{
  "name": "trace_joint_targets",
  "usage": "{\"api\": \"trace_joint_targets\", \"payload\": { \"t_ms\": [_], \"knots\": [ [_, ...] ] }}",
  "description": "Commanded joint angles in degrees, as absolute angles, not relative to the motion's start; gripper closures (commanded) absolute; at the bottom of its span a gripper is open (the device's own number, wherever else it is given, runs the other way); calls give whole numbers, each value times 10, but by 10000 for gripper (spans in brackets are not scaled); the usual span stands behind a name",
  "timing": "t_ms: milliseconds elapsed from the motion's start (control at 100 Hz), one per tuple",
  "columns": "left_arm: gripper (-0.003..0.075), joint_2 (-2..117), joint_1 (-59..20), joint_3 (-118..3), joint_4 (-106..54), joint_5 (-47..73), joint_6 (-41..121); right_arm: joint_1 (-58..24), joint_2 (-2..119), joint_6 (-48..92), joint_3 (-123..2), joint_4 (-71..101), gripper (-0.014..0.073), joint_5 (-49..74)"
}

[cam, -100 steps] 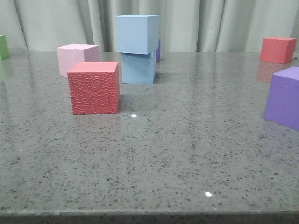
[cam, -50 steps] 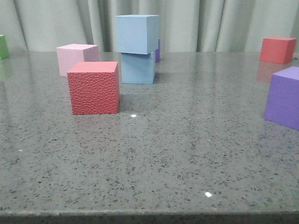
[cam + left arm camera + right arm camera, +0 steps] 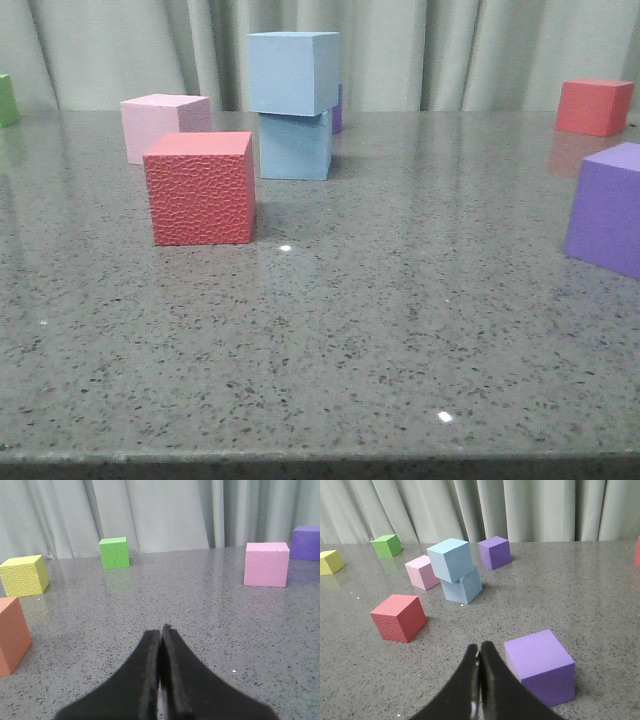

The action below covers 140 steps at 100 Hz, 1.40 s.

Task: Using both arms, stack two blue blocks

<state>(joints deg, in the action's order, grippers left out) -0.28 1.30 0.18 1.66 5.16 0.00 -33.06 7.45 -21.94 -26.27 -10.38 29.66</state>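
Observation:
Two pale blue blocks stand stacked at the back middle of the table. The upper one (image 3: 293, 72) sits on the lower one (image 3: 295, 146), shifted a little to the left. They also show in the right wrist view, upper (image 3: 450, 560) on lower (image 3: 463, 586). My left gripper (image 3: 160, 632) is shut and empty, low over bare table, with no blue block in its view. My right gripper (image 3: 480, 650) is shut and empty, well short of the stack, beside a purple cube (image 3: 540, 666). Neither gripper shows in the front view.
A red textured cube (image 3: 200, 187) stands in front-left of the stack, a pink cube (image 3: 163, 125) behind it. A purple cube (image 3: 608, 208) is at the right, a red cube (image 3: 594, 106) at the far right. Green (image 3: 114, 553), yellow (image 3: 23, 575) and orange (image 3: 12, 635) cubes stand on the left.

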Motion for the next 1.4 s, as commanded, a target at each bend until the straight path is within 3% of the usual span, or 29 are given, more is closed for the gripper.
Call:
{"api": "trace_joint_targets", "payload": {
  "t_ms": [0, 1060, 1390],
  "knots": [
    [738, -22, 14, 5, 11, 10, 0, -330, 81, -218, -277, -111, 661, 248],
    [739, -21, 14, 5, 11, 10, 0, -330, 81, -217, -275, -112, 661, 249],
    [739, -21, 14, 5, 11, 10, 0, -273, 80, -217, -211, -120, 661, 133]
  ]
}}
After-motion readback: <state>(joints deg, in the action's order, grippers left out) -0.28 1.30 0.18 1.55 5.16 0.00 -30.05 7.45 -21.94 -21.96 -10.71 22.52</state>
